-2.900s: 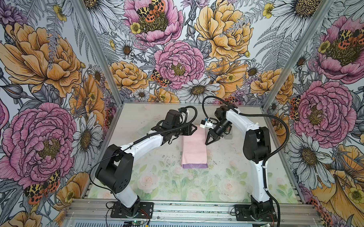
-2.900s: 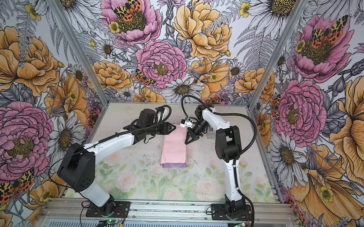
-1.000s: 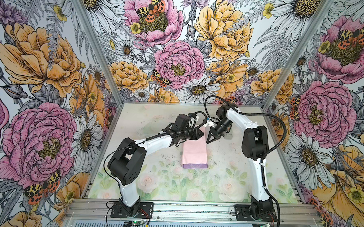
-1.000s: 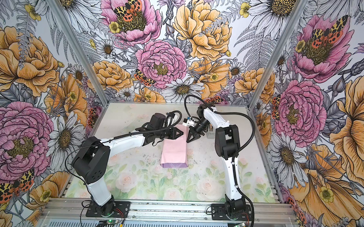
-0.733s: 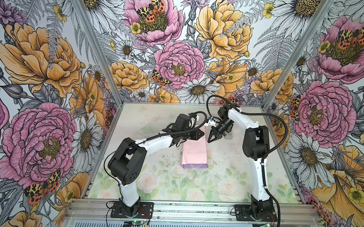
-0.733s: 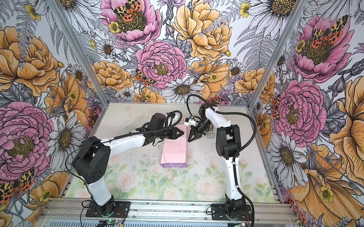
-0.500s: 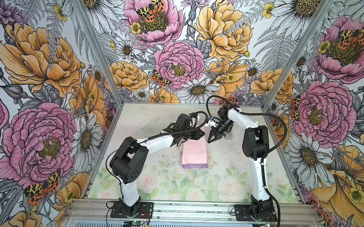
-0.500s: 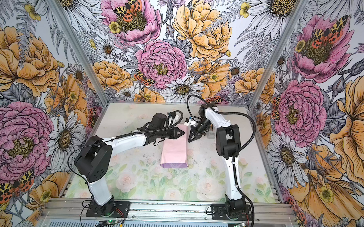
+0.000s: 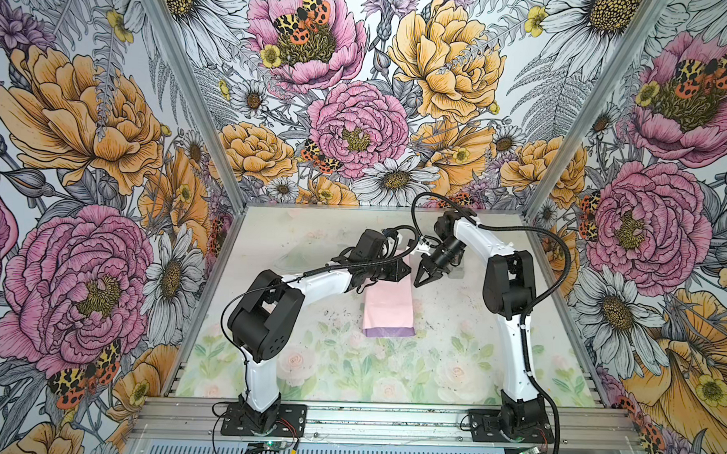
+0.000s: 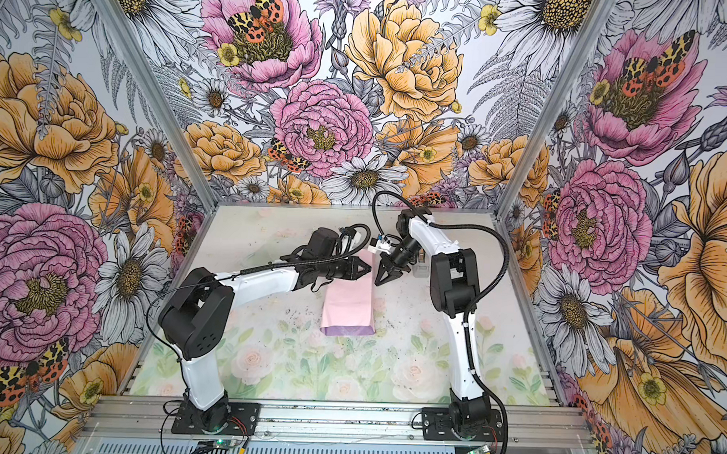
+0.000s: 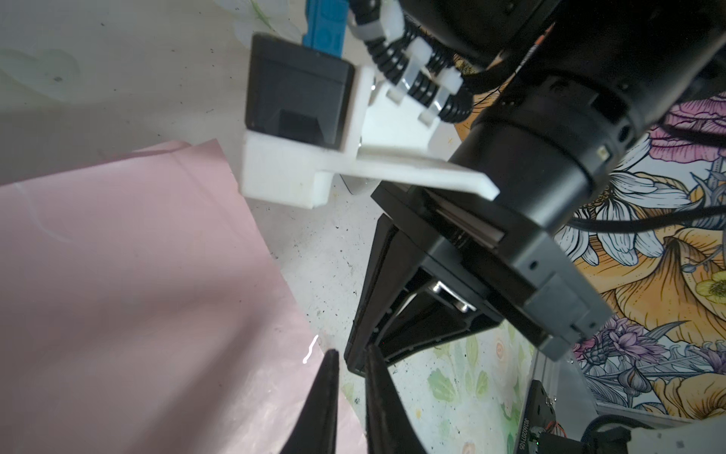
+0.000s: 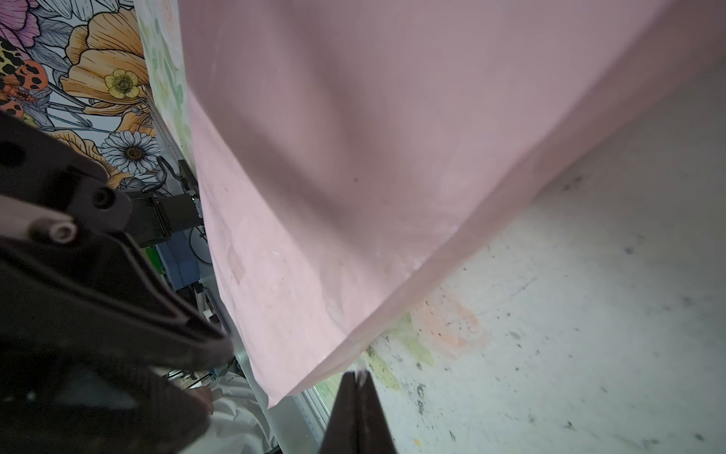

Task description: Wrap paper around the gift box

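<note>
Right gripper (image 12: 356, 379): jaws are pressing together. The paper (image 12: 393, 157) is presenting its pale pink face, one edge running just ahead of the jaw tips; contact unconfirmed. The left gripper (image 12: 220, 346) is sitting beside the jaws, across from the speckled table (image 12: 589, 314).

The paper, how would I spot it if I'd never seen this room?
Look at the flowery table in the middle of the flower-walled booth. Between the white left arm and right arm lies the paper, a smooth rectangle. It is the only plain pale pink thing there, with a thin lilac strip along its near edge.
</note>
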`<state>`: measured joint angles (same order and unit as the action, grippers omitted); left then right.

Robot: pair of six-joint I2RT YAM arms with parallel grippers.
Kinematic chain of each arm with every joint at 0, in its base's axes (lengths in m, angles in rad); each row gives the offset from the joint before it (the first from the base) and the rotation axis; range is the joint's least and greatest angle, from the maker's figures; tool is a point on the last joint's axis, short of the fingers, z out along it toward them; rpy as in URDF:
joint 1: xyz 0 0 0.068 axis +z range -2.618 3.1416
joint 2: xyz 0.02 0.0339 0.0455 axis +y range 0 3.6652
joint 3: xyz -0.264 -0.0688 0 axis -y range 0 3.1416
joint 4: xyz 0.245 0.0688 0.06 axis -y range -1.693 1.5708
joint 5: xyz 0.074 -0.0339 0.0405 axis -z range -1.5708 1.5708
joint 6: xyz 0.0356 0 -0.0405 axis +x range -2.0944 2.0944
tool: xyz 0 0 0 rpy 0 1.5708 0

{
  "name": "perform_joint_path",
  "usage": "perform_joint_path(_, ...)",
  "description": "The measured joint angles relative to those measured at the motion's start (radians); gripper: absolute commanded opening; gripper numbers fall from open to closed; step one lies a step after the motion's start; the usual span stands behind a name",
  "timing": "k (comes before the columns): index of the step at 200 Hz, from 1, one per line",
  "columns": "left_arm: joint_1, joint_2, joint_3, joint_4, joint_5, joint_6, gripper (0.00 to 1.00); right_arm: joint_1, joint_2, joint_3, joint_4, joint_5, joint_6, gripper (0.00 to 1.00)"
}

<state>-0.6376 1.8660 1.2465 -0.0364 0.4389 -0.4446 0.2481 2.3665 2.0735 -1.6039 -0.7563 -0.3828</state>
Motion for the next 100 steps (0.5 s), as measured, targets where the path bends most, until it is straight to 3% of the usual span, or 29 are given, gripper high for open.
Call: perform_joint_path(100, -0.008, 0.054, 0.039, -0.019, -0.004, 0.003, 0.1, 0.0, 0.0, 0.005, 0.0, 0.0, 0.0, 0.0)
